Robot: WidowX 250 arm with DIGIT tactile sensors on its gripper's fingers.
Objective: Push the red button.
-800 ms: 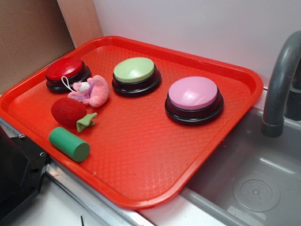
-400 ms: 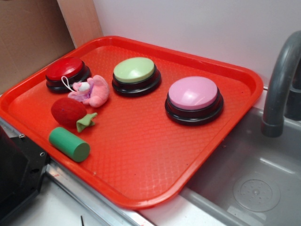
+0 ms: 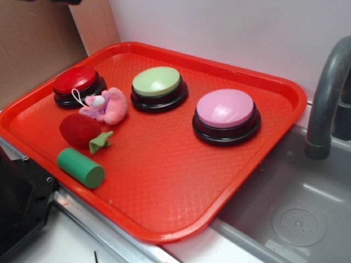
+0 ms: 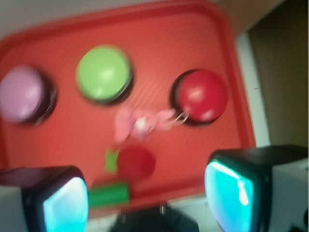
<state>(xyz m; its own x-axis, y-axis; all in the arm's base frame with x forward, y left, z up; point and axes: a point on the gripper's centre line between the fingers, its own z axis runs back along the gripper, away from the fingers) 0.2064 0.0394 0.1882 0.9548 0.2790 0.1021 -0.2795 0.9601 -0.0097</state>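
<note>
Far left of the red tray (image 3: 164, 181), near its back corner: the red button (image 3: 75, 80) — glossy hard dome on a black base, rigid, probably slick; no grasp needed, just a straight press down on the crown. Just right of it, touching or nearly so, a soft pink plush (image 3: 105, 105); worth avoiding. Further right, green button (image 3: 157, 81), then pink button (image 3: 225, 108). From the wrist view, gripper (image 4: 147, 193) high above the tray's near edge — fingers (image 4: 65, 203) spread wide apart, holding nothing.

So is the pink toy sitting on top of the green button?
No, the pink toy lies on the tray beside the green button, nearer the red button.
</note>
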